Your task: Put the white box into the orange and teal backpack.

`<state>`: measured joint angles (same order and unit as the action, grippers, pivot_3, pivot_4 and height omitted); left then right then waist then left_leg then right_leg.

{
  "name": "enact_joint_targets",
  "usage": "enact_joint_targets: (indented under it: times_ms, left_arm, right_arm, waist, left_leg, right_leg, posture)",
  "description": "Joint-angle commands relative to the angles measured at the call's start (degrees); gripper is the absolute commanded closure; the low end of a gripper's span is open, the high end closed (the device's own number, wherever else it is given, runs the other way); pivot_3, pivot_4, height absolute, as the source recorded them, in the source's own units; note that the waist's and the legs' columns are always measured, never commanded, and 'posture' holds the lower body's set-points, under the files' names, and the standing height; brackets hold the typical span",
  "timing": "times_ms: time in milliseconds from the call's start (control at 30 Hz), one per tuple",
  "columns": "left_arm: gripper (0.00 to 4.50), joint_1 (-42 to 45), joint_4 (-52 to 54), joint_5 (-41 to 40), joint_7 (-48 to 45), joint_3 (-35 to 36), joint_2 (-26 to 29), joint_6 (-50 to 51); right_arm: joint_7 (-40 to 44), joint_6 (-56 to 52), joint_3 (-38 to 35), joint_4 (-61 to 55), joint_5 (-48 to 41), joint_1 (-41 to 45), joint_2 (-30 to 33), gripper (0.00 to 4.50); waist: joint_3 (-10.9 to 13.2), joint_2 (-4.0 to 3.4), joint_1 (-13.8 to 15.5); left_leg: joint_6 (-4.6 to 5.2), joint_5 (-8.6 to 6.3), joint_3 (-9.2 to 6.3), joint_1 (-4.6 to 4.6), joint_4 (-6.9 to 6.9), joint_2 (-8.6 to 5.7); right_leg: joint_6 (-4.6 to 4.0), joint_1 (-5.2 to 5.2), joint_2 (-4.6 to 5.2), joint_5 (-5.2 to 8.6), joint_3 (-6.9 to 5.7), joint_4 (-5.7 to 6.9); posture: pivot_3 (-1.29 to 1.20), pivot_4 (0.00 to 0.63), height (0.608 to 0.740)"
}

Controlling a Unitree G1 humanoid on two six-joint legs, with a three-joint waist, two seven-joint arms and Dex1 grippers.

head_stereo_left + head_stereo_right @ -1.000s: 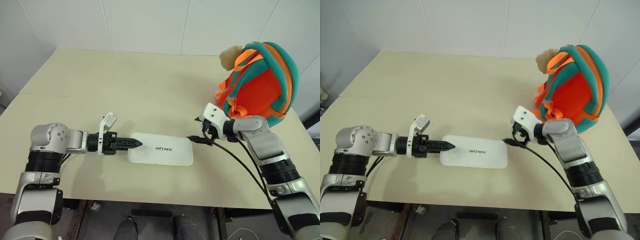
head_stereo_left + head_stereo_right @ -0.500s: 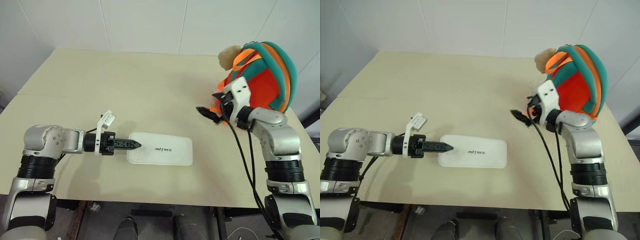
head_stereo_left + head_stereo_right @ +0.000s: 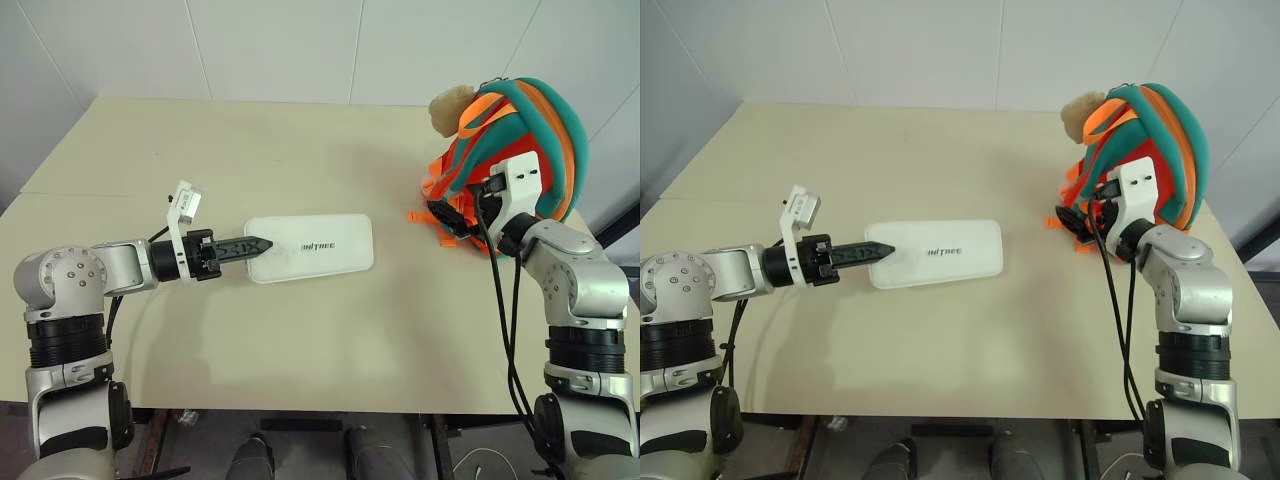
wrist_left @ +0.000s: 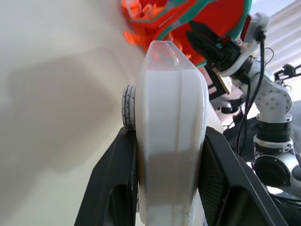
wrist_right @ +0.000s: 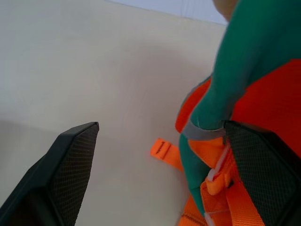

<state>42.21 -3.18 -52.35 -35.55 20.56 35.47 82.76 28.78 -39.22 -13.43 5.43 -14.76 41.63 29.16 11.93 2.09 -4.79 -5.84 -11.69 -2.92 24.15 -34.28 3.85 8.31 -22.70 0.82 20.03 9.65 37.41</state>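
Note:
The white box (image 3: 318,247) is a flat long case with dark lettering, lying lengthwise over the middle of the table (image 3: 250,150). My left gripper (image 3: 258,244) is shut on the box's left end, and the left wrist view has the box (image 4: 170,117) edge-on between both black fingers (image 4: 115,183). That end is raised; I cannot tell whether the far end touches the table. The orange and teal backpack (image 3: 525,130) stands at the table's right rear. My right gripper (image 3: 452,212) is open against its lower front. Between its wide-spread fingers (image 5: 70,165) I see teal trim (image 5: 207,113) and an orange strap.
A beige plush charm (image 3: 450,104) hangs at the backpack's upper left. Loose orange strap ends (image 3: 418,215) lie on the table beside the right gripper. Black cables (image 3: 500,300) trail along the right arm. White walls close the table's far side.
The left gripper has risen with the box's left end in it. The right gripper left the box's right end, swinging up and right to the backpack's front.

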Motion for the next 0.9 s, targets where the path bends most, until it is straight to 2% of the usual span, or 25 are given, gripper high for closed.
enact_joint_targets:
  times_ms: [33, 433, 533, 700, 900]
  left_arm:
    - [3.18, 2.25, 1.81, -1.77, 1.63, 3.21, -0.67, -0.98]
    - [3.18, 3.1, 3.51, -4.03, 6.28, 7.35, -3.08, -0.63]
    - [3.18, 2.88, 3.92, -4.89, 8.81, 10.1, -3.77, -1.31]
    - [3.18, 2.99, 2.85, -5.5, 10.9, 13.19, -3.99, -2.8]
    - [3.19, 4.07, 1.11, -6.26, 10.74, 14.38, -2.83, -3.8]
  right_arm:
    - [-4.03, 3.91, -1.65, 3.81, -0.27, 4.82, -1.72, 0.0]
    - [-15.94, 20.43, -2.14, 29.04, 2.74, 19.54, -7.42, 0.0]
    - [-15.72, 22.28, -2.4, 31.58, 1.85, 21.67, -7.36, 0.87]
    - [-12.94, 21.96, -2.28, 30.7, -0.23, 22.68, -7.39, 2.62]
    - [-7.32, 16.76, -1.75, 23.58, -5.87, 23.84, -8.97, 4.5]
  waist:
    - [0.0, -0.01, -0.08]
    - [0.01, -0.01, -0.23]
    - [0.01, -0.02, -0.24]
    - [0.01, -0.02, -0.43]
    - [0.02, -0.04, -0.83]
  left_leg:
    - [0.0, 0.0, 0.03, -0.01, 0.0, 0.0]
    - [-0.05, 0.03, 0.09, 0.0, 0.17, 0.0]
    - [-0.08, 0.05, 0.1, 0.0, 0.19, 0.0]
    - [-0.08, 0.04, 0.11, 0.0, 0.19, 0.0]
    - [-0.09, 0.05, 0.11, -0.01, 0.19, 0.0]
  right_leg:
    - [0.0, 0.0, 0.0, 0.0, 0.01, -0.01]
    - [-0.01, -0.06, 0.07, 0.01, 0.01, -0.08]
    - [-0.01, -0.06, 0.08, 0.01, 0.01, -0.1]
    - [-0.01, -0.06, 0.08, 0.01, 0.01, -0.07]
    - [-0.01, -0.07, 0.07, 0.01, 0.01, -0.04]
  posture:
    - [0.0, 0.15, 0.74]
    - [0.0, 0.15, 0.74]
    - [0.0, 0.15, 0.74]
    - [0.0, 0.15, 0.74]
    - [0.0, 0.15, 0.74]
